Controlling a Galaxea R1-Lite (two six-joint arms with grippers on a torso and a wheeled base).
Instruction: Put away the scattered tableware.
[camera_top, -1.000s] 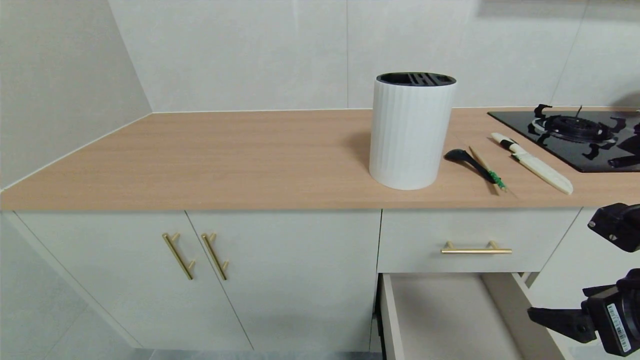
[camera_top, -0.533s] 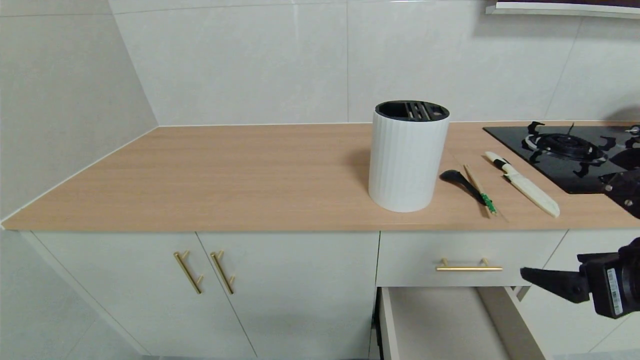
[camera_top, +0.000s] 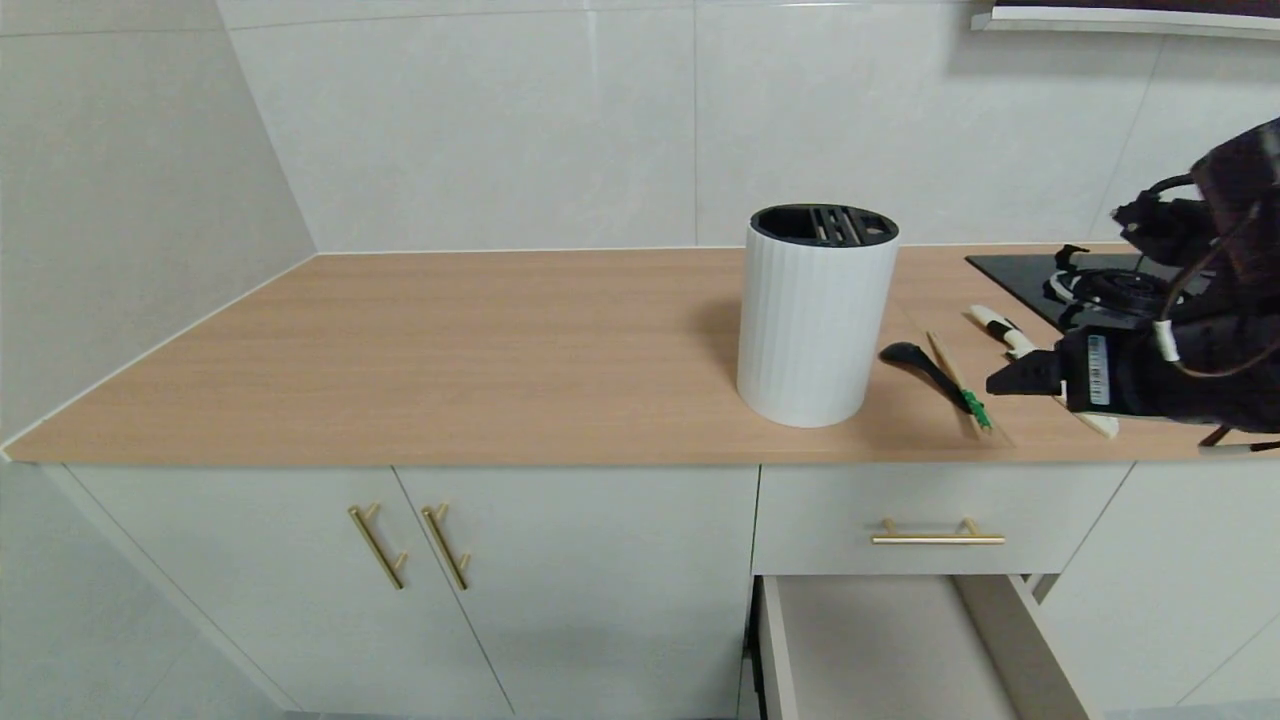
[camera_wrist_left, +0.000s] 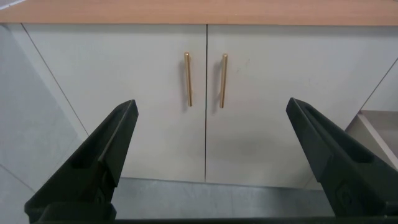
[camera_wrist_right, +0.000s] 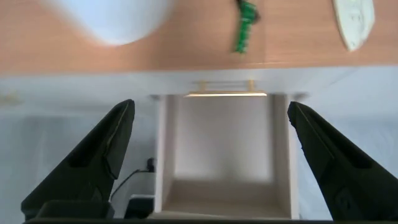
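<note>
Left end effector (camera_wrist_left: 210, 104): fingers spread wide, nothing between them. It hangs low in front of the cabinet doors (camera_wrist_left: 205, 124), facing their two upright brass handles (camera_wrist_left: 187, 79).

Worktop (camera_top: 450, 350): wood-grain, running along the tiled wall above the doors.

Utensil holder (camera_top: 815, 330): white, ribbed, cylindrical, with a black slotted insert on top. It stands upright on the worktop, right of centre.

Black spoon (camera_top: 903, 352): lies flat just beside the holder on its right. The bowl is nearest the holder and the handle runs toward the front edge.

Wooden chopsticks (camera_top: 943, 357): lie alongside the spoon and meet its handle near the front edge. A green patch sits at that spot; I cannot tell which piece carries it.

Knife (camera_top: 1000, 325): lies flat, apart from the chopsticks on their right. The black-and-white grip is toward the wall and the pale blade toward the front edge. The middle of the blade is hidden behind the right arm.

Right end effector (camera_wrist_right: 210, 104): fingers spread wide, empty. It hovers in front of the worktop's edge, near the chopsticks. From the wrist, the open drawer (camera_top: 775, 650) shows between its fingers.

Gas hob (camera_top: 1095, 285): set into the worktop at far right, behind the arm.

Under the worktop edge is a closed drawer front with a bar handle (camera_top: 937, 538). The open drawer sits directly beneath it.
</note>
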